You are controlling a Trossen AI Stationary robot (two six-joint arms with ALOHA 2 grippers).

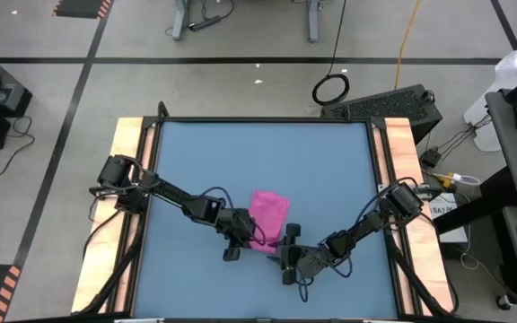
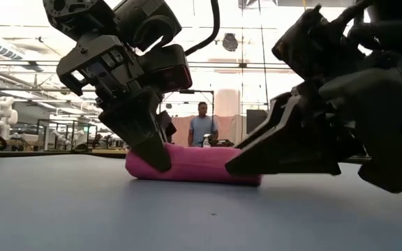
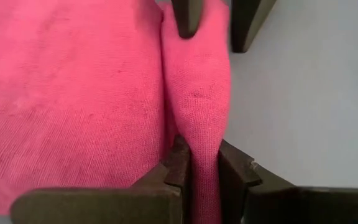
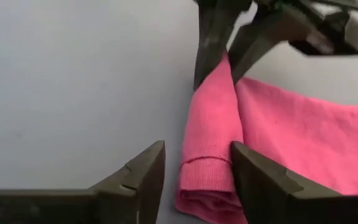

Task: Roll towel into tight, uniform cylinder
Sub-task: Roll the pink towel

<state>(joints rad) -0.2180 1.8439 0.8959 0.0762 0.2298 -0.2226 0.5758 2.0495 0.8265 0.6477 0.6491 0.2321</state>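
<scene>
**Pink towel part-rolled, both hands at the rolled edge**

Lying on the blue worktop (image 1: 196,152), nearer its front edge than its back, about midway between the side edges: the towel (image 1: 268,213), magenta-pink, with its front part turned up into a thick rolled fold and the rest spread flat behind. Seen level across the worktop as a low pink roll (image 2: 194,167) resting on the surface.

Left hand (image 1: 243,233) down at one end of the roll, fingers (image 3: 178,163) narrow and pinched onto the fold of cloth between them.

Right hand (image 1: 287,254) at the other end of the roll, just in front of the towel. Fingers (image 4: 140,177) apart, one touching the open end of the roll (image 4: 211,168), the other off to its side over bare worktop; not gripping the cloth.

Beyond the worktop, a person (image 2: 202,127) standing in the room.
</scene>
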